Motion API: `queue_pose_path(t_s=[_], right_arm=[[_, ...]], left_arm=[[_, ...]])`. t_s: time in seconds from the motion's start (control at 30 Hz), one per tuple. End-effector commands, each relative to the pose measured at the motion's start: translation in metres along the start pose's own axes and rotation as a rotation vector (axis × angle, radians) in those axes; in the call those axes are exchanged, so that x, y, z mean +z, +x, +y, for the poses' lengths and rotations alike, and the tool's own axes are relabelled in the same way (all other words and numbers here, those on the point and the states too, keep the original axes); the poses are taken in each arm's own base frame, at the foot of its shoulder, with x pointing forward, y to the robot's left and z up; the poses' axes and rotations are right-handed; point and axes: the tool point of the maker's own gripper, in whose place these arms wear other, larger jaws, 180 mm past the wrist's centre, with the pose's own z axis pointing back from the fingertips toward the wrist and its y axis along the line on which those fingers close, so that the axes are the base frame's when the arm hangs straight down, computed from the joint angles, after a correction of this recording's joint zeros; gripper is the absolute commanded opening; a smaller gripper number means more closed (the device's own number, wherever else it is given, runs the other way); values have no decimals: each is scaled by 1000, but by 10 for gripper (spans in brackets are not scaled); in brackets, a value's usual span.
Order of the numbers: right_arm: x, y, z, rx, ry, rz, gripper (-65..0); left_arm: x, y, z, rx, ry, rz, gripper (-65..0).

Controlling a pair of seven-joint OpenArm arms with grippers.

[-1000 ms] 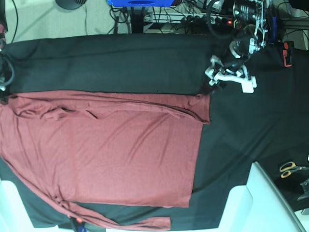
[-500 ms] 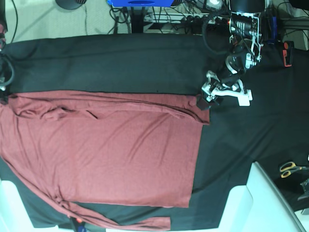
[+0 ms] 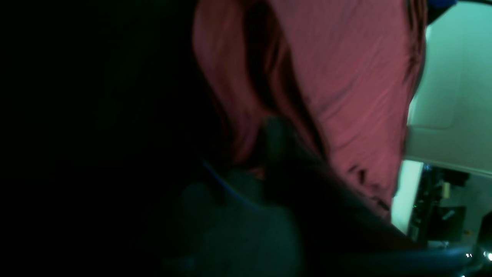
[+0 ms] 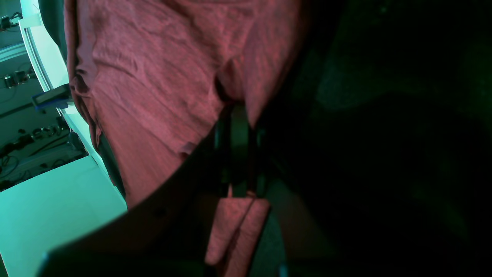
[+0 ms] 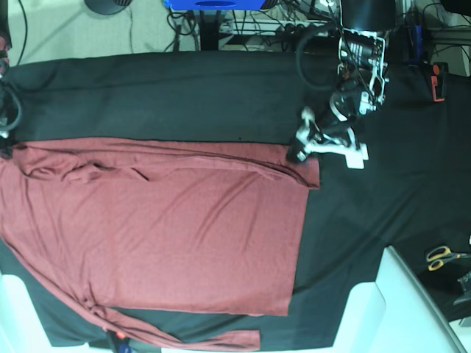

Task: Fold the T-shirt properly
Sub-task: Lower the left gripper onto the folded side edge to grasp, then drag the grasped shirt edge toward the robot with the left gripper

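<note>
The brick-red T-shirt (image 5: 162,235) lies spread flat on the black cloth (image 5: 184,95), with a sleeve along its near edge. My left gripper (image 5: 300,152) sits down on the shirt's far right corner. In the left wrist view a dark finger (image 3: 275,134) presses into the T-shirt (image 3: 346,77), whose folds gather at it; the jaws are still closing on the cloth. In the right wrist view my right gripper (image 4: 238,127) is shut, with an edge of the T-shirt (image 4: 153,77) pinched between its narrow fingers. In the base view that gripper is hidden past the left edge.
Yellow-handled scissors (image 5: 441,257) lie at the right edge. A white table surface (image 5: 390,316) shows at the near right corner. Cables and a blue frame (image 5: 213,4) run along the far side, and an orange-and-black tool (image 5: 438,81) lies at the far right.
My left arm has come down and to the left from the bare black cloth onto the shirt's far right corner, and its jaws have partly closed. The right arm and the shirt have not moved.
</note>
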Motion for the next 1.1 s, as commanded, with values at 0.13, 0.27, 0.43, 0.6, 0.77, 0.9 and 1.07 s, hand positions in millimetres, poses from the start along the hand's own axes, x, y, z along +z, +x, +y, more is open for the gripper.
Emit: queue_pose_path(t_s=[0.13,0.27,0.43,0.6,0.77,0.9,1.07], right_arm=[[7,23,12,23,27,-44,-648],[8,23,10,26,23,-44,-648],[12,27,4,38,9,-55,-648],[22,41,7,82,14,-97,-648],[27,38,20,122,38,-59,-648],[35,43,24,159,43,-58,-648],[40,40,13,169,20,-41,-648]], left_arm=[[3,12,-4,-11,-16,-24,-650],[8,20,-6,-48,-22,-31,-650],[24,34,-15,-113,-42,-56,-650],[30,30,-21,-155,-51,25,-650],[30,23,-19,-156,-46,41,-650],[34,14,-12,-148,-34,57,-650],[48,6,-11,-167,-37,57,-650]])
